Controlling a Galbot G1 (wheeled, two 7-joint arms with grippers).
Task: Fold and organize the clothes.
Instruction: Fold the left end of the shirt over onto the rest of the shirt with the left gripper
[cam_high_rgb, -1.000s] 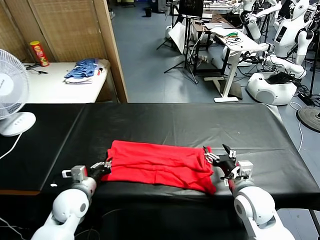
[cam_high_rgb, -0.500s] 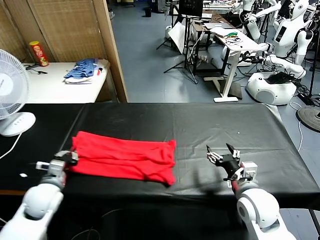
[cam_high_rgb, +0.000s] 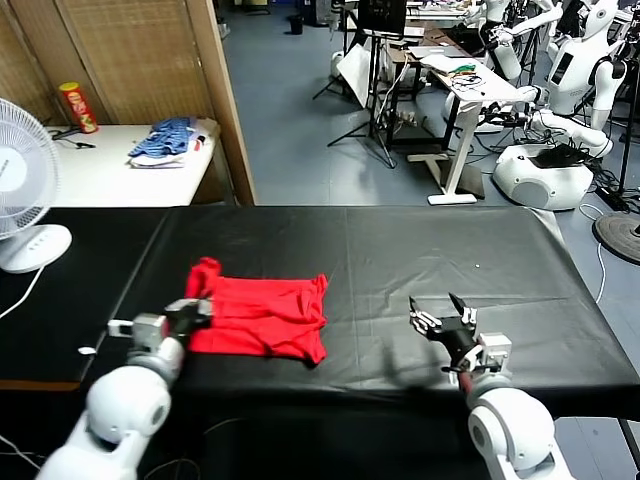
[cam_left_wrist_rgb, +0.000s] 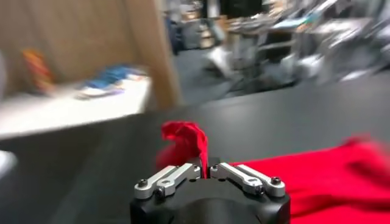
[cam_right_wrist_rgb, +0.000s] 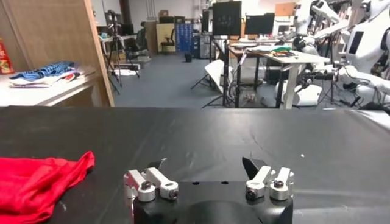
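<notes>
— How many shirts are lying out there?

— Just one. A single red T-shirt (cam_high_rgb: 262, 318) is lying bunched on the black counter (cam_high_rgb: 420, 250), toward its left half, near the front edge. One corner is sticking up in a little peak at the shirt's far-left end.

— And the arms, how many are working?

— Two are showing. The left gripper (cam_high_rgb: 190, 312) is sitting at the shirt's left edge, its fingers pressed together and pinching a fold of the red cloth; in the left wrist view the fabric is rising right out from between them (cam_left_wrist_rgb: 205, 171). The right gripper (cam_high_rgb: 445, 318) is hovering over bare counter, well apart from the shirt, jaws spread wide and holding nothing.

— Anything else around?

— One white fan (cam_high_rgb: 22, 190) is standing at the counter's far-left end. Behind it, a white side table (cam_high_rgb: 120, 175) is carrying one blue-and-white heap of cloth (cam_high_rgb: 165, 140) and one red can (cam_high_rgb: 78, 107). A wooden partition (cam_high_rgb: 215, 100) is standing beside that. Further back, several white robots (cam_high_rgb: 560, 120) and desks are filling the room.

— Is anything blocking the shirt?

— Only the left gripper, which is covering the shirt's left edge.
</notes>
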